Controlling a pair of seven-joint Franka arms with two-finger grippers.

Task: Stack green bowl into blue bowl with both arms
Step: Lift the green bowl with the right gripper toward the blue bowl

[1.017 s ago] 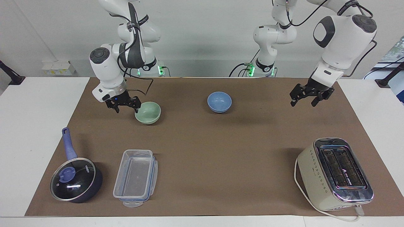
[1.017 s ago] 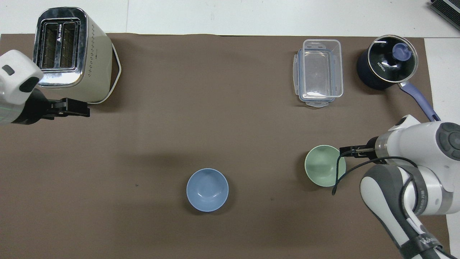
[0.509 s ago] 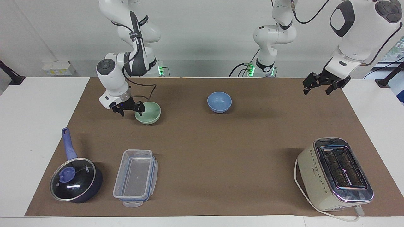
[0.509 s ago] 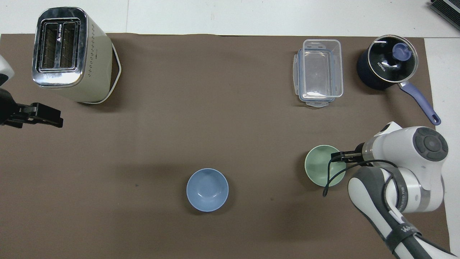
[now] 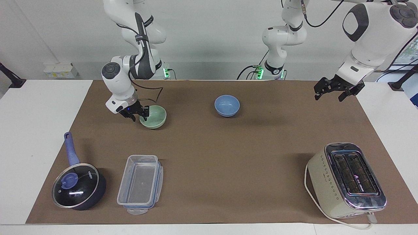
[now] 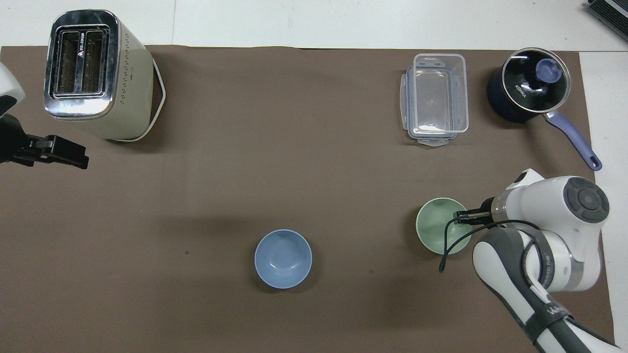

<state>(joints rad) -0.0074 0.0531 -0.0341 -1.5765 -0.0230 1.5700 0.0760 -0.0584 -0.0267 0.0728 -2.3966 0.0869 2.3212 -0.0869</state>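
The green bowl (image 5: 156, 117) sits upright on the brown mat toward the right arm's end; it also shows in the overhead view (image 6: 435, 228). The blue bowl (image 5: 227, 105) (image 6: 283, 258) sits empty near the middle of the mat, about as near to the robots. My right gripper (image 5: 139, 115) (image 6: 459, 216) is low at the green bowl's rim on the side toward the right arm's end. Its fingers are open, one on each side of the rim. My left gripper (image 5: 336, 91) (image 6: 66, 154) is open and empty. It waits in the air over the mat's edge at the left arm's end.
A cream toaster (image 5: 347, 179) stands farther from the robots at the left arm's end. A clear plastic container (image 5: 140, 183) and a dark lidded pot with a blue handle (image 5: 78, 186) stand farther from the robots than the green bowl.
My right gripper came down and in onto the green bowl's rim. My left gripper rose and drew back toward its end of the table. Neither bowl moved.
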